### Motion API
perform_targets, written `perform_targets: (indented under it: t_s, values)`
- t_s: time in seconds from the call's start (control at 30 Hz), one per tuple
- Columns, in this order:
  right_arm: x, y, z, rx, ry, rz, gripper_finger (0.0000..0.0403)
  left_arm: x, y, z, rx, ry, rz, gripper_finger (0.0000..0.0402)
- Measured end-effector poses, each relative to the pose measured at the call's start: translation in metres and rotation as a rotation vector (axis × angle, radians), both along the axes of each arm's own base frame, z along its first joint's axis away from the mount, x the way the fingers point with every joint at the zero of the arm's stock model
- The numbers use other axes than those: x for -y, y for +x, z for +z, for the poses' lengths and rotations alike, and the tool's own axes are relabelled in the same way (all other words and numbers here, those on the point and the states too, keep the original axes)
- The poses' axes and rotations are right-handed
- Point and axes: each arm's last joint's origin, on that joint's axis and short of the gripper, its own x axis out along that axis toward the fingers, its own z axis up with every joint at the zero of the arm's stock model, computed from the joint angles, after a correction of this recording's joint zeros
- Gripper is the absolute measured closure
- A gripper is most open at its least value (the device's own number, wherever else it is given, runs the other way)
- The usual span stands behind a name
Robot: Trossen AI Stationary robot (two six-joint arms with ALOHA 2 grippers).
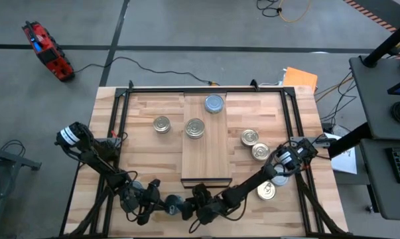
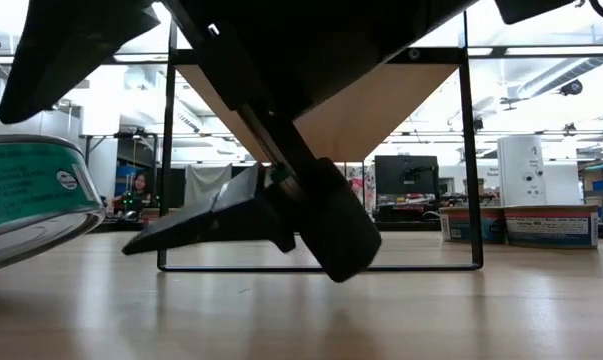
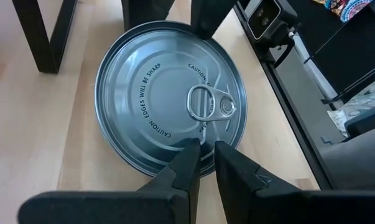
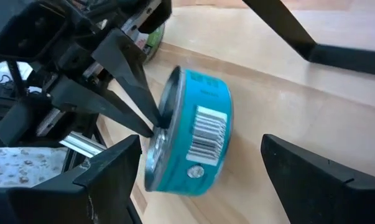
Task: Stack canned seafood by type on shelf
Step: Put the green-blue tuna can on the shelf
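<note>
Propping the teal tin (image 4: 203,124) on edge with my left pincer (image 3: 204,149) clenched against its lid, I am holding my right pincer (image 4: 199,142) released around it, apparently for a sideways grip.

Teal-sided tin (image 4: 196,140) — white barcode, silver-grey top.

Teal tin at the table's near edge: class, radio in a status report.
Left gripper shut on teal tin at its rim, tin tipped on edge. Right gripper open, straddling it. Shelf holds two tins. No obstruction seen.
</note>
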Motion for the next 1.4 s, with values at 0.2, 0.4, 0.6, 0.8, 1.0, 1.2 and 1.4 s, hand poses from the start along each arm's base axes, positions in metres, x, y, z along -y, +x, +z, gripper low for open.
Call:
perform_targets:
  t_s: [0.2,0.4,0.6,0.8,1.0,1.2,1.4]
  values:
    - [0.0034,0.0021,0.0002,-0.001,-0.009,0.006,0.0091,-0.0003,0.0012,0.0006,0.029,0.031,-0.009,0.0365]
    - [0.0039,0.0026,0.0,-0.006,-0.002,0.019,0.0086,-0.0002,0.0022,-0.0021,0.033,0.036,-0.003,0.0365]
    - [0.0041,0.0027,0.0,-0.005,0.006,0.014,0.0079,0.0001,0.0027,-0.0022,0.034,0.027,0.0,0.0365]
    - [0.0061,0.0038,0.0,-0.006,0.006,0.011,0.0092,-0.0002,0.0035,-0.0017,0.045,0.038,-0.004,0.0365]
    - [0.006,0.0041,-0.0001,-0.011,0.02,0.026,0.0106,-0.0009,0.0048,-0.0013,0.059,0.056,-0.011,0.0365]
    - [0.0065,0.0049,-0.0001,-0.015,0.05,0.039,0.0119,-0.001,0.0049,-0.0014,0.061,0.061,-0.011,0.0365]
    - [0.0091,0.0065,0.0003,-0.011,0.047,0.035,0.0157,-0.0004,0.0054,-0.0004,0.073,0.057,-0.014,0.0365]
